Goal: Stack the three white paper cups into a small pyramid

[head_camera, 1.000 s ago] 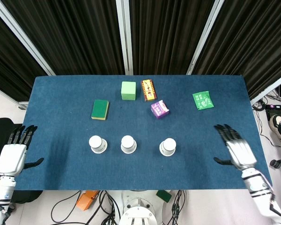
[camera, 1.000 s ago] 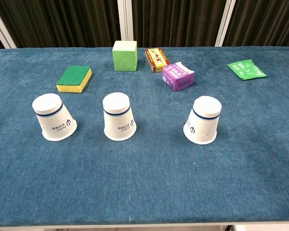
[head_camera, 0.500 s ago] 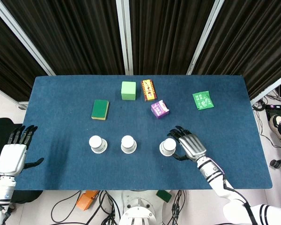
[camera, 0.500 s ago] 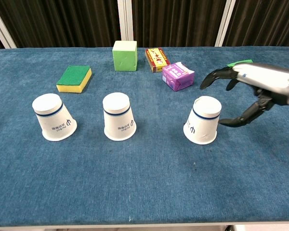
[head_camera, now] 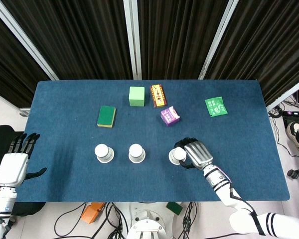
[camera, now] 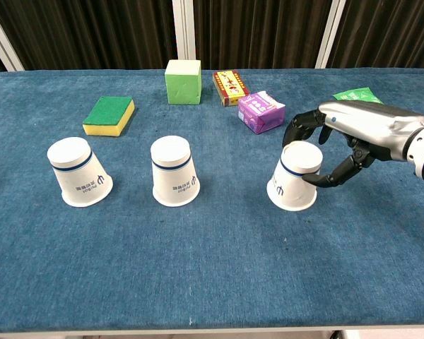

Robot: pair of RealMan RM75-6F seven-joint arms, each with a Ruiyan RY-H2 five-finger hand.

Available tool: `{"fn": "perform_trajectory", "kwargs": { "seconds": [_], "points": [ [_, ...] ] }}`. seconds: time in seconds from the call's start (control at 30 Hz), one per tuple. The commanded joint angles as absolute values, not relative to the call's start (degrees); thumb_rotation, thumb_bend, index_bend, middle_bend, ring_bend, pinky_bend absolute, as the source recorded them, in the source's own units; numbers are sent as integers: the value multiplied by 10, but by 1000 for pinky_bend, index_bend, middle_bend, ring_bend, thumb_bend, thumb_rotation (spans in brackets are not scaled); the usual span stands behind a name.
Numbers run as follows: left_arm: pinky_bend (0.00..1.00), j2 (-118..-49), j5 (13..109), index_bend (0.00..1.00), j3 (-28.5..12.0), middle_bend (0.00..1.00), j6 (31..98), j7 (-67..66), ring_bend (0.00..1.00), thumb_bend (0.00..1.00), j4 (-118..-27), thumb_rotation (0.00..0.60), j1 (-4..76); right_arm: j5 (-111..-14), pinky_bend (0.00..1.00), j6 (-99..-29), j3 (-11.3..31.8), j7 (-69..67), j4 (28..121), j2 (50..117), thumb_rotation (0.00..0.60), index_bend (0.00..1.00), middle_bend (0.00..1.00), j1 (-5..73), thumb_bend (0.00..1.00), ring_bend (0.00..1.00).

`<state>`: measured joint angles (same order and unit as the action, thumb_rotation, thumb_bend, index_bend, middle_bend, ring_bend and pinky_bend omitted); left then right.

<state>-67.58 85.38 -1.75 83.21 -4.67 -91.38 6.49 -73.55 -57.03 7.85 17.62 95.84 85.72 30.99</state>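
Observation:
Three white paper cups stand upside down in a row near the table's front: the left cup [head_camera: 103, 152] [camera: 78, 173], the middle cup [head_camera: 136, 152] [camera: 174, 171] and the right cup [head_camera: 176, 156] [camera: 294, 178]. My right hand [head_camera: 197, 154] [camera: 353, 131] wraps around the right cup from its right side, fingers curled behind its top and thumb pressed on its near side. The cup stands flat on the table. My left hand [head_camera: 12, 167] hangs open off the table's left edge, seen only in the head view, far from the cups.
Behind the cups lie a green-and-yellow sponge [head_camera: 106, 116] [camera: 109, 115], a light green cube [head_camera: 136, 95] [camera: 182, 81], a small patterned box [head_camera: 158, 95] [camera: 230, 87], a purple packet [head_camera: 170, 115] [camera: 261, 111] and a green sachet [head_camera: 216, 106] [camera: 360, 100]. Blue cloth covers the table.
My right hand swept in from the table's right edge to the right cup and curled its fingers around it. The cup shifted slightly left. The left hand stayed still.

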Motion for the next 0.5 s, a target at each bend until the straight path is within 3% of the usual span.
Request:
{"fn": "perform_trajectory", "kwargs": {
  "seconds": [0.03,0.5],
  "points": [
    [0,-676,854,72,-17,71,832,-47,0,17,-914,600,65,-754,350,-588,84,155,968,853,600,530,415,309,502,317],
    [0,-677,854,72,-17,71,823,-50,0,18,-904,600,70,-720,351,-551,118,163,945,925,600,521,417,375,502,322]
  ]
}}
